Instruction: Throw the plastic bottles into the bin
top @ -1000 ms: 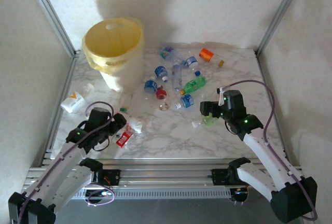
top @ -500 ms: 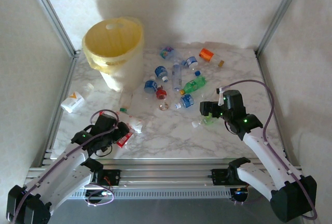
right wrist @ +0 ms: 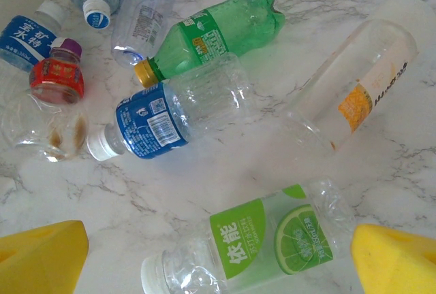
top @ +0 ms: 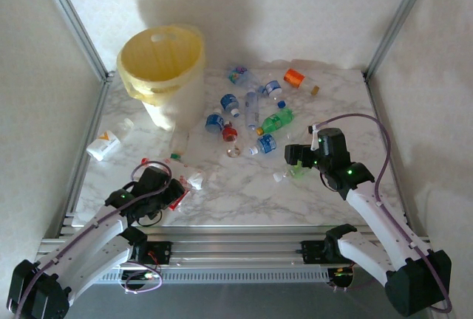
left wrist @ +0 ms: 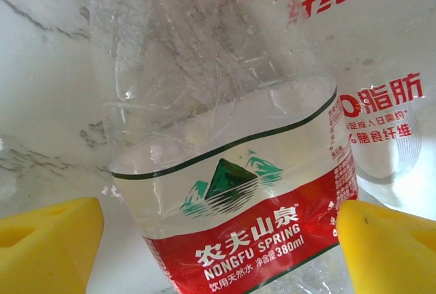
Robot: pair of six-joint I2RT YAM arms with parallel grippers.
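Note:
A crushed clear bottle with a red Nongfu Spring label (left wrist: 238, 226) lies on the marble between the yellow pads (left wrist: 48, 239) of my left gripper (left wrist: 218, 246). The right pad is at the label's edge and the left pad stands a little apart, so the jaws are open around it. From above, the left gripper (top: 171, 195) is at the table's front left, over this bottle (top: 178, 201). My right gripper (right wrist: 218, 253) hangs open over a lime-label bottle (right wrist: 272, 239). Several plastic bottles (top: 255, 116) are scattered mid-table. The pale-yellow bin (top: 181, 94) stands at the back left.
Beyond the right gripper lie a blue-label bottle (right wrist: 174, 113), a green bottle (right wrist: 211, 35) and a clear one with an orange mark (right wrist: 354, 96). A white carton (top: 103, 144) lies at the left edge. Metal frame posts (top: 74, 20) flank the table.
My left arm has moved back and slightly to the right, down over the red-label bottle, and its jaws have narrowed a little. The right arm has not moved.

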